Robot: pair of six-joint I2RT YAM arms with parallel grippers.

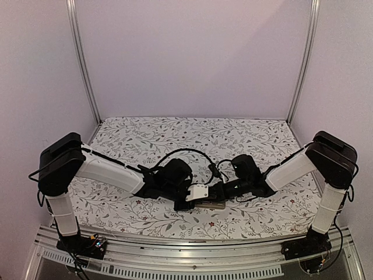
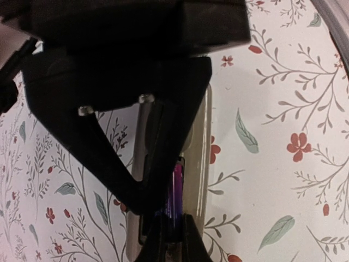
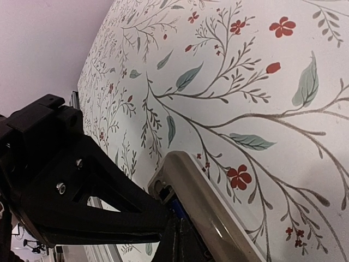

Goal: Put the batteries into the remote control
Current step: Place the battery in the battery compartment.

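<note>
Both my jaws clenched: left gripper (image 2: 145, 204) steadying the remote control (image 2: 199, 147), lower centre; right gripper (image 3: 172, 232) apparently seating a battery in it.

Smooth, glossy tan plastic remote control (image 2: 199, 164)

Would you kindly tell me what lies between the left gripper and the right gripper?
The remote control, back up: the top view shows the left gripper and right gripper meeting over it. Both wrist views show a bluish battery in its open back.
</note>
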